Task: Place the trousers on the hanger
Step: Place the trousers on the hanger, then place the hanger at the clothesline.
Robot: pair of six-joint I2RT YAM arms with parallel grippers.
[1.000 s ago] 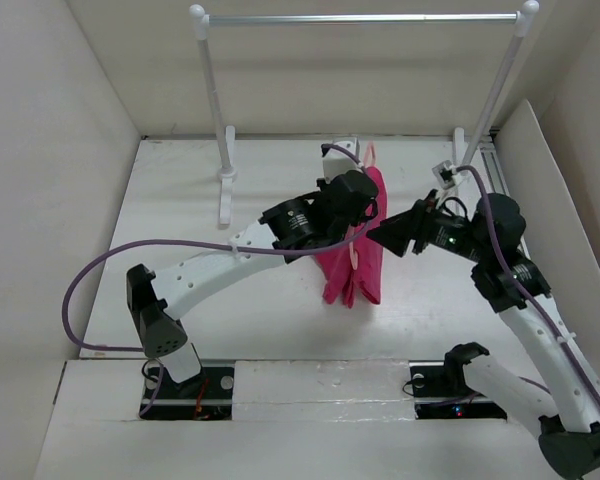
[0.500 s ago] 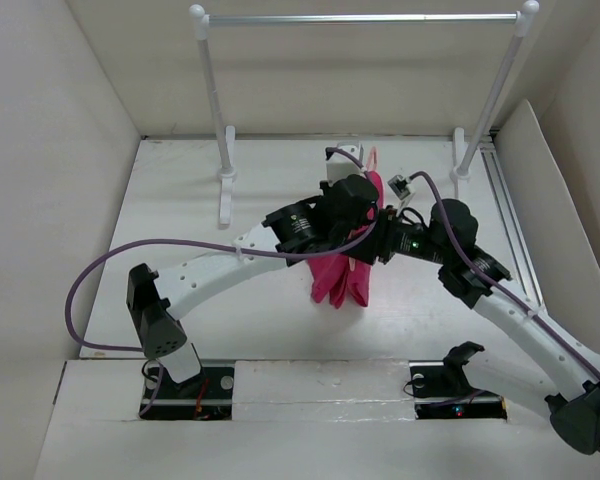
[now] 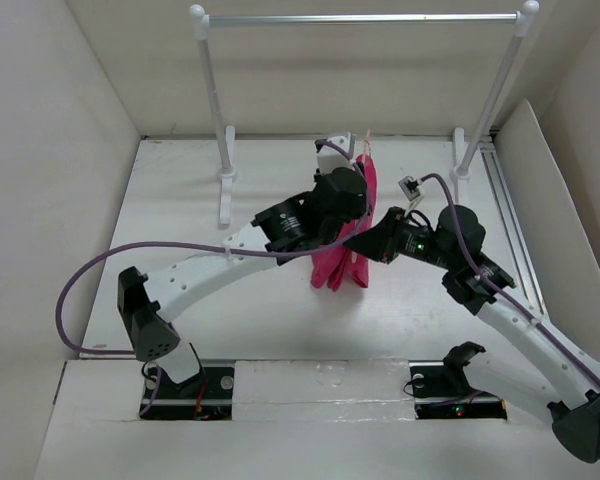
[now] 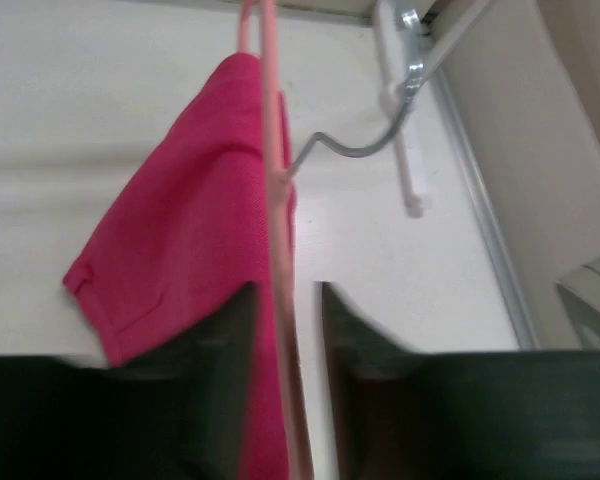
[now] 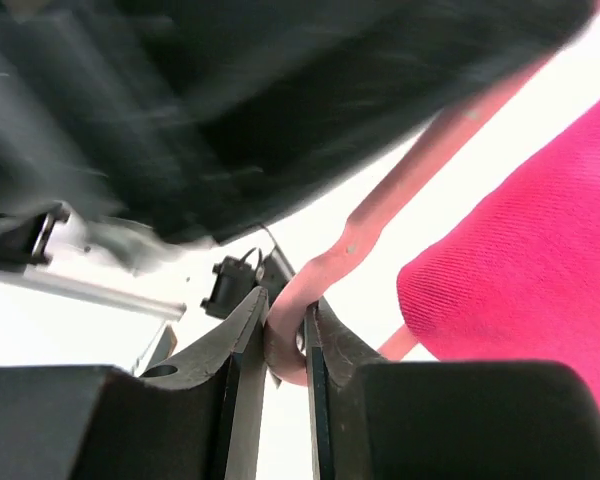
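Right end effector (image 5: 285, 312) moved in, pinching hanger (image 5: 388, 197) (trousers (image 5: 520, 250) cut off).

Right wrist view: left arm (image 5: 280, 110) blurred, trousers (image 5: 520, 260) cut by right edge; hanger (image 3: 366, 150) plainly visible between the fingers.

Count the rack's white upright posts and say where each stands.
2. The left post stands at the back left, the right post at the back right, joined on top by the silver bar. No others appear hidden.
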